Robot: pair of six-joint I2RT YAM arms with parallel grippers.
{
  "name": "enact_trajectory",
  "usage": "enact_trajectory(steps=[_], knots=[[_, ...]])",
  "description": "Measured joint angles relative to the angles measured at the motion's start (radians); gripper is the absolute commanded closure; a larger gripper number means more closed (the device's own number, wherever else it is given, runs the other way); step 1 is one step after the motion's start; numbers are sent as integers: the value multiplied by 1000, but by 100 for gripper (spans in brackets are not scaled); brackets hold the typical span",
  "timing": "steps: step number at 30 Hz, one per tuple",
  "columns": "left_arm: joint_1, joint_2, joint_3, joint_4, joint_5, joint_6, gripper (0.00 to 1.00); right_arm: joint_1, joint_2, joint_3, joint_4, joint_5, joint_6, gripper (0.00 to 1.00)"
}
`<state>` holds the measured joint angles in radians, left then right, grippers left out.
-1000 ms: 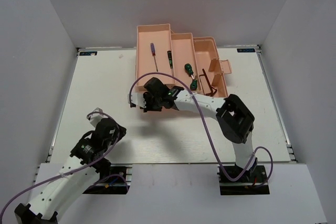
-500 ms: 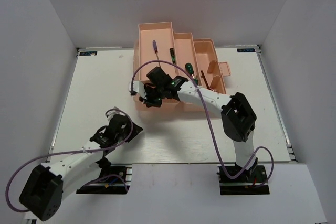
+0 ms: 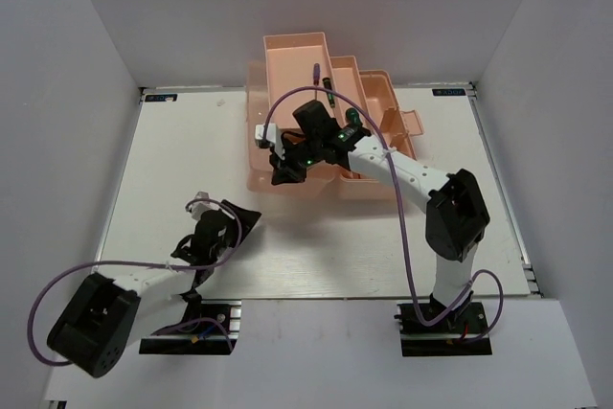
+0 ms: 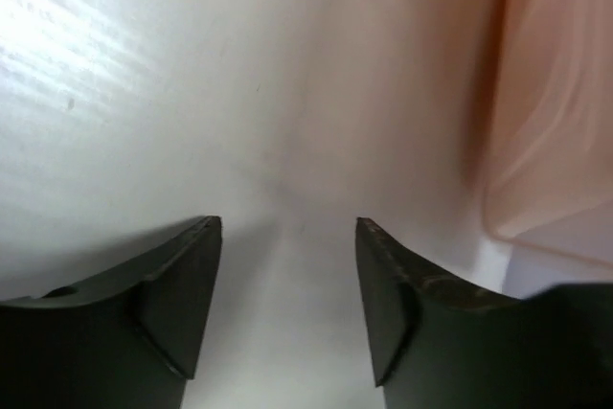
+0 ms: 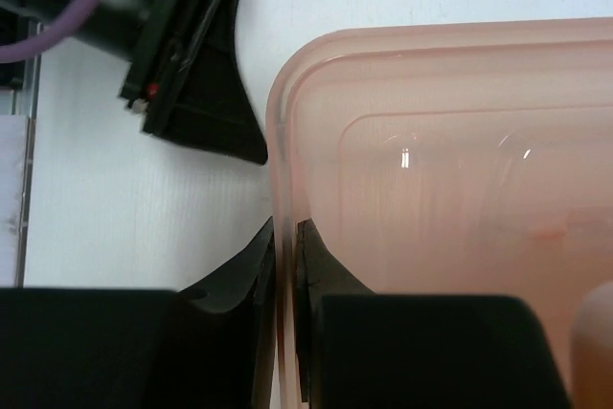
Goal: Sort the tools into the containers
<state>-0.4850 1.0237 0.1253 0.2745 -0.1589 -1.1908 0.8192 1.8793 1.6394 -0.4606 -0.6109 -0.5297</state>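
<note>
The peach-pink toolbox stands at the back of the table with its tiers drawn up and back. My right gripper is shut on the thin rim of its front left corner; the jaws pinch that wall between them. A slim screwdriver and a dark green-handled one lie in the upper trays. My right arm covers the other tools. My left gripper lies low on the table in front of the box, open and holding nothing, with the pink wall to its right.
The white table stretches left of the toolbox. Grey walls close in the left, right and back. The box's lid handle sticks out at its right end. My left gripper's black fingers show just outside the held corner.
My right gripper has moved up with the toolbox rim, and the tiers have shifted up and back. My left arm has dropped low and reached toward the box, its jaws wider.
</note>
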Motion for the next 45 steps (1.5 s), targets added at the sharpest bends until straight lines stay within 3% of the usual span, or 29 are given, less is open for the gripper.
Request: enact_trajectory(steps=[4, 8, 11, 16, 21, 22, 24, 25, 27, 29, 35, 45], knots=[[58, 227, -51, 417, 24, 18, 23, -8, -28, -52, 23, -25, -1, 100], [111, 590, 51, 784, 145, 46, 27, -8, -35, -90, 62, -39, -1, 100], [138, 788, 105, 999, 220, -1, 30, -15, -36, -109, 98, -32, 3, 100], [177, 1038, 233, 1211, 327, -129, 32, -27, -58, -132, 126, -44, 11, 100], [212, 1128, 376, 1217, 440, -187, 31, -32, -80, -155, 128, -62, 9, 100], [218, 1136, 397, 1210, 458, -192, 31, -31, -84, -163, 128, -68, 3, 78], [232, 1144, 425, 1194, 496, -200, 31, -26, -90, -171, 119, -75, 5, 58], [240, 1146, 433, 1186, 512, -202, 31, -20, -93, -178, 108, -80, -2, 38], [251, 1146, 442, 1175, 529, -207, 31, 0, -100, -189, 84, -71, -12, 28], [262, 1146, 447, 1165, 543, -207, 31, 17, -110, -198, 68, -45, -25, 10], [275, 1144, 453, 1158, 573, -204, 31, 47, -175, -254, 35, 26, -50, 10], [278, 1144, 480, 1124, 603, -200, 31, 114, -269, -313, -72, 313, -18, 10]])
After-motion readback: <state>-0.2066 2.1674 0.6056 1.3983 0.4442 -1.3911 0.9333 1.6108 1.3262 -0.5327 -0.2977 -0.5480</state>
